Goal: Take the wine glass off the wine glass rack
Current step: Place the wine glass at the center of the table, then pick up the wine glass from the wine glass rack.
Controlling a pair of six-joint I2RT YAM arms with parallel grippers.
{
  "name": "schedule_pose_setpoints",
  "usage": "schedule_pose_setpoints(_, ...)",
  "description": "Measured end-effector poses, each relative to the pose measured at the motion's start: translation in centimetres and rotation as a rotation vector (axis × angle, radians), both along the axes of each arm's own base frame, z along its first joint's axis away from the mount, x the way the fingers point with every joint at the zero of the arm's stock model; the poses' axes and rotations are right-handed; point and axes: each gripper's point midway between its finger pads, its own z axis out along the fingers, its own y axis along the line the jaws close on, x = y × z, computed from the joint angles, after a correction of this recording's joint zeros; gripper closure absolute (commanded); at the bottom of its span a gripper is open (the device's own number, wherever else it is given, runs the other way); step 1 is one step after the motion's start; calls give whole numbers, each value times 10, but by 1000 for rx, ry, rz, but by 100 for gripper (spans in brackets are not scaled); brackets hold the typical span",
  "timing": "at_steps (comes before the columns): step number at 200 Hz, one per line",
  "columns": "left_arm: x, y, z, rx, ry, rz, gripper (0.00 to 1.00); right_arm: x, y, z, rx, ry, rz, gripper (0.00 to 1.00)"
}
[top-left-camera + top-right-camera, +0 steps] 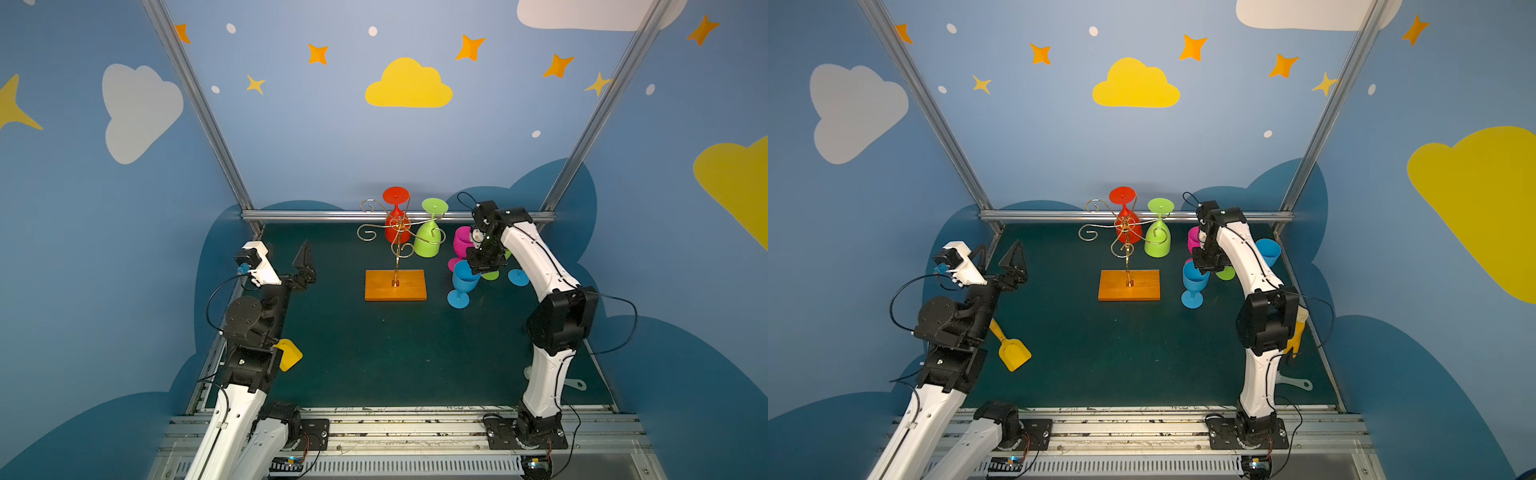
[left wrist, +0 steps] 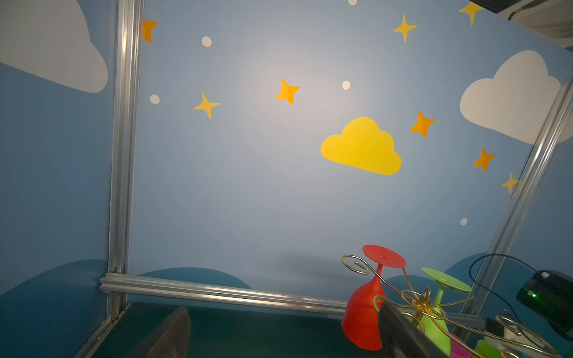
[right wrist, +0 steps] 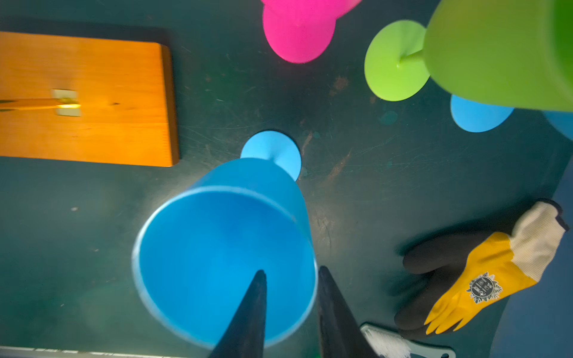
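Observation:
The wine glass rack [image 1: 397, 227], gold wire on an orange wooden base [image 1: 395, 286], stands mid-table. A red wine glass [image 1: 395, 216] and a green wine glass [image 1: 430, 239] hang upside down from its arms. Right of the base a blue wine glass [image 1: 462, 281] stands upright on the mat. My right gripper [image 3: 291, 272] is over its rim, one finger inside the bowl and one outside, jaws apart and not pinching the rim [image 3: 311, 279]. My left gripper [image 1: 998, 259] is wide open and empty at the left side, level with the red glass [image 2: 366, 313].
Several more glasses stand behind my right gripper: a pink one [image 3: 297, 34], a green one [image 3: 496, 52] and a blue one [image 1: 1268, 251]. A yellow glove [image 3: 483, 279] and a brush [image 3: 387, 342] lie near the right edge. A yellow scoop [image 1: 1013, 353] lies by the left arm.

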Motion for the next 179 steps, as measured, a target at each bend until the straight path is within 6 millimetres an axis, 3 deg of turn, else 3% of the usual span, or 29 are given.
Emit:
schedule_pose_setpoints(26, 0, 1, 0, 0, 0, 2, 7, -9, 3, 37, 71, -84, 7, 70)
schedule_pose_setpoints(66, 1, 2, -2, 0, 10, 5, 7, -32, 16, 112, 245, -308, 66, 64)
schedule_pose_setpoints(86, 1, 2, -3, 1, 14, 5, 7, -53, 26, 137, 375, -461, 106, 49)
schedule_pose_setpoints(110, 1, 2, -3, 4, 18, 4, 7, -75, 30, 158, 497, -597, 123, 44)
schedule_pose_setpoints(144, 2, 0, 3, 8, 14, -8, 7, -69, 43, 196, 639, -732, 155, 44)
schedule_pose_setpoints(179, 9, -4, 1, 21, 28, -29, 6, -43, 54, 195, 753, -714, 143, 49)
